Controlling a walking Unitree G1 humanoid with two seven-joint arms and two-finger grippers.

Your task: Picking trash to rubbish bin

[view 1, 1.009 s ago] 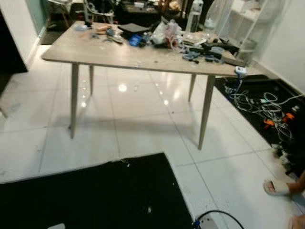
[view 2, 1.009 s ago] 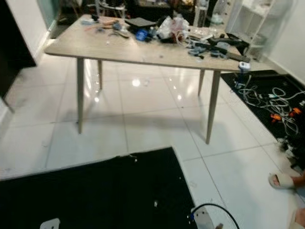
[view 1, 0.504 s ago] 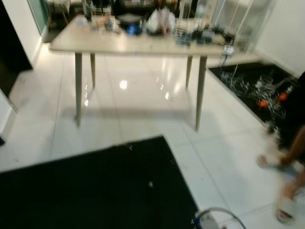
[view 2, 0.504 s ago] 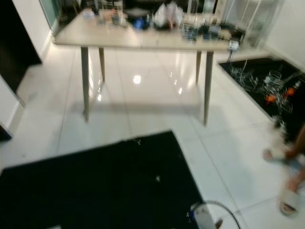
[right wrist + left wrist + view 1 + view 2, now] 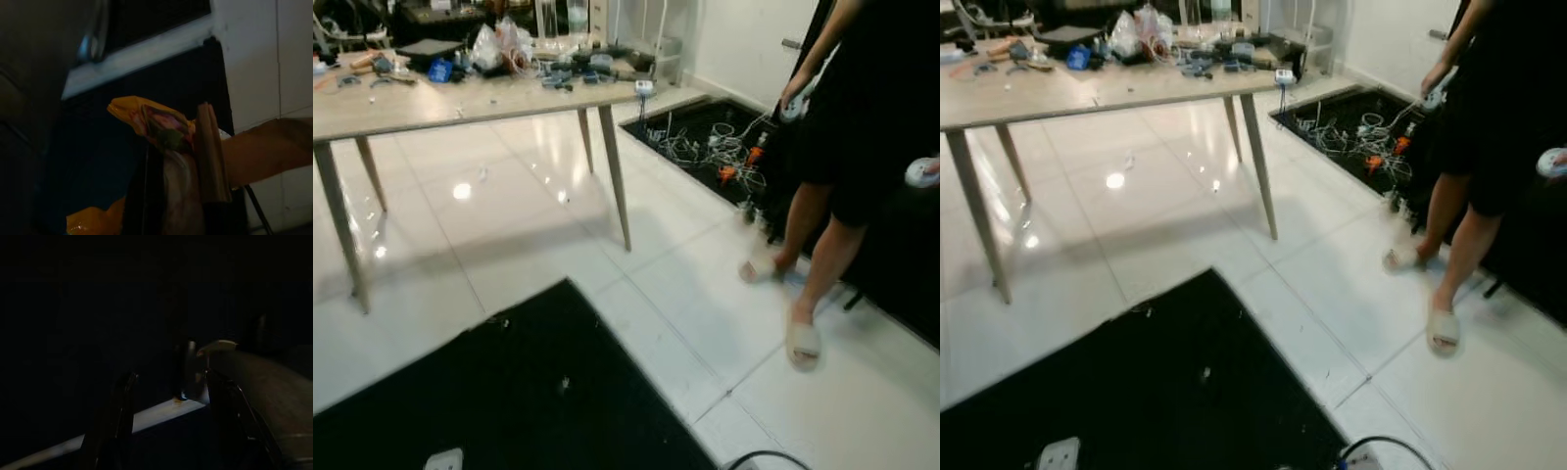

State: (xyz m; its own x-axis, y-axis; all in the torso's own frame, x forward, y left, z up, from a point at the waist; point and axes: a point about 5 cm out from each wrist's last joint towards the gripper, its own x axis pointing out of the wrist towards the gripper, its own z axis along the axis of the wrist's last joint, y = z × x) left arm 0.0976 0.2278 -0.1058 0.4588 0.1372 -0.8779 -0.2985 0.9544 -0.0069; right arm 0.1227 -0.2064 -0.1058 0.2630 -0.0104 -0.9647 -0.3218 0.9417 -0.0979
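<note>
One yellow wrapper (image 5: 156,125) pinched in right gripper (image 5: 178,161) fingers, one person (image 5: 862,117)

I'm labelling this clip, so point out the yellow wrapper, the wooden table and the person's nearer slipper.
yellow wrapper (image 5: 149,120): right wrist view, printed upper part.
wooden table (image 5: 401,103): left eye view, bare tabletop.
nearer slipper (image 5: 803,340): left eye view, strap.

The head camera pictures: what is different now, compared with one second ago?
The camera has swung to the right, so the table now sits at the upper left. A person in slippers, earlier seen just as a foot at the right edge, now stands beside the cables. Table, cables and black mat kept their places.
</note>
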